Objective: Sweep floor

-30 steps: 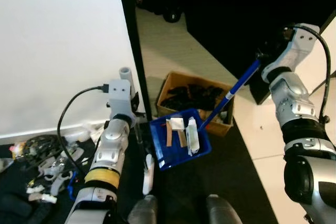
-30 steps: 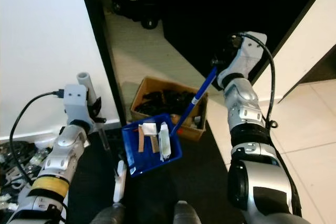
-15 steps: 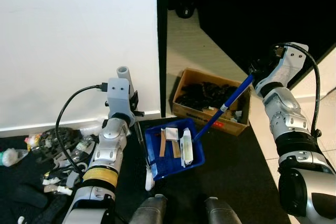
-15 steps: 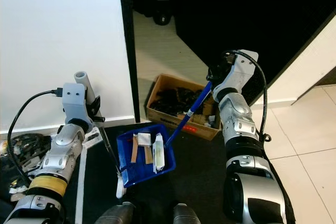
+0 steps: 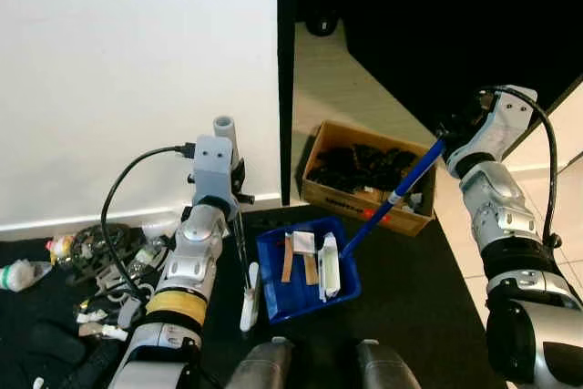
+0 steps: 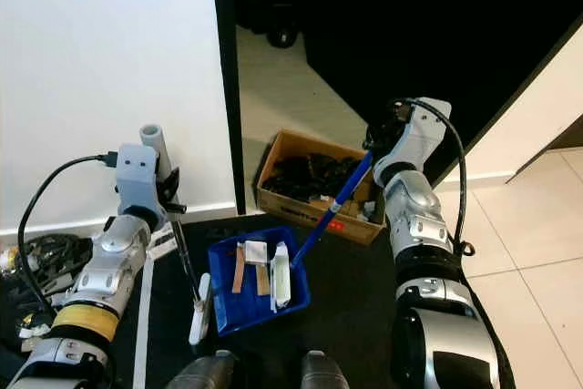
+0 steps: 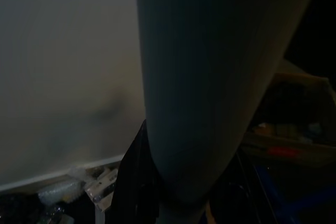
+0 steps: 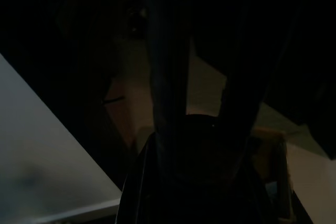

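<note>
Robot's-eye view looking down over two silver arms at a dark floor mat beside a white wall. The right gripper (image 5: 453, 125), raised high on the robot's right, is closed around the top of a long blue dustpan handle (image 5: 392, 196). That handle slants down and toward the robot's left to a blue plastic dustpan (image 5: 307, 269), which rests on the mat just ahead of the robot's feet. Inside the pan lie collected scraps: a brown strip, a small white square and a longer white piece (image 5: 329, 261).

The left gripper (image 5: 235, 211), on the robot's left near the wall, holds a thin dark broom stick (image 5: 241, 248) topped by a grey tube (image 5: 225, 132). The stick runs down to a small white brush head (image 5: 248, 296) standing on the mat just beside the pan's left edge. The grip itself is hidden behind the wrist housing, so I judge it closed on the stick without seeing the fingers clearly.

An open brown cardboard box (image 5: 368, 175) of dark items sits beyond the pan, by a dark doorway. Tangled cables and small litter (image 5: 96, 266) lie on the floor by the wall, on the robot's far left.

The brush lies on the left arm's side of the pan, so any further debris would likely be pushed rightward into its open mouth, with the right arm steadying the pan.
</note>
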{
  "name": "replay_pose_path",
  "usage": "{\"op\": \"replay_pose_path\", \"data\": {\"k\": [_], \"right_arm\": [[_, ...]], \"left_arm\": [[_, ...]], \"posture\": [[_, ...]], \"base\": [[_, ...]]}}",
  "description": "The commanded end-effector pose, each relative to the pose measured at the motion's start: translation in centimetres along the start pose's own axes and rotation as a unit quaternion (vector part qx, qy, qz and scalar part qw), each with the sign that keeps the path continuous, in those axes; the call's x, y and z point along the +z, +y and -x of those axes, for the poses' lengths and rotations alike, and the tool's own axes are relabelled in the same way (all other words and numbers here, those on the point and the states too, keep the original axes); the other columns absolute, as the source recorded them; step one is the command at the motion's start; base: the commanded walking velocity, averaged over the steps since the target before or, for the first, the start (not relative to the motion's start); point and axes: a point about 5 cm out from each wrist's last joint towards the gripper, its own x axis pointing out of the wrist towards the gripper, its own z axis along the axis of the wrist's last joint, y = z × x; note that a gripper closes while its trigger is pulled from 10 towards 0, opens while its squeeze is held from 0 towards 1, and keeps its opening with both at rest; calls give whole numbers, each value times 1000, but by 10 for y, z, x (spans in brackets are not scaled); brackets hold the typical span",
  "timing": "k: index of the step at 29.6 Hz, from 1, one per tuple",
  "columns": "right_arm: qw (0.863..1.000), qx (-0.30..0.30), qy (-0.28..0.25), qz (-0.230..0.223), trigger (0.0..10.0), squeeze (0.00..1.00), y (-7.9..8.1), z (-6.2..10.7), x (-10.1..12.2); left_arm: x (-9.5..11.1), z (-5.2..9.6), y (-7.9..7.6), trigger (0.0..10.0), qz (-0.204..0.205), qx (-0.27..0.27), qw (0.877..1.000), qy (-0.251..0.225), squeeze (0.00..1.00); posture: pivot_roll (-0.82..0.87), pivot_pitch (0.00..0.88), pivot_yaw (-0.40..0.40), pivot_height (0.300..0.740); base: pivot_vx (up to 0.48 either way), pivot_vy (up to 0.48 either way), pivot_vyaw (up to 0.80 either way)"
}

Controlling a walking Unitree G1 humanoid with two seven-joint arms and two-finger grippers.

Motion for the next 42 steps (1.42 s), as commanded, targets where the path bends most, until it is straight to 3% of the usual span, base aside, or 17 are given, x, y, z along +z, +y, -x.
{"op": "replay_pose_path", "data": {"k": [1,6,9,20,30,42], "right_arm": [[1000,-1,-17,1,10000,0,-2,0,8],[1000,0,-18,3,10000,0,-2,0,9],[1000,0,-21,4,10000,0,-1,-1,10],[1000,5,-24,4,10000,0,1,-2,12],[1000,3,-10,13,10000,0,-1,1,2],[997,-8,15,70,10000,0,-10,18,-31]], "left_arm": [[-1,1,2,10000,-11,-1,1000,1,0],[-1,1,2,10000,-6,0,1000,1,0],[-1,1,3,10000,11,7,1000,-2,0],[-4,1,6,10000,4,17,1000,6,0],[-7,3,9,10000,-10,18,1000,8,0],[-16,7,14,10000,-29,31,999,16,0]], "posture": [[-6,89,-12,740],[-6,83,-11,740],[-6,83,-11,740],[-6,88,-16,740],[-6,91,-17,740],[-7,91,-16,740]], "base": [[0,-480,0],[0,-480,0],[0,0,0],[0,0,0],[0,0,0],[0,0,0]]}}
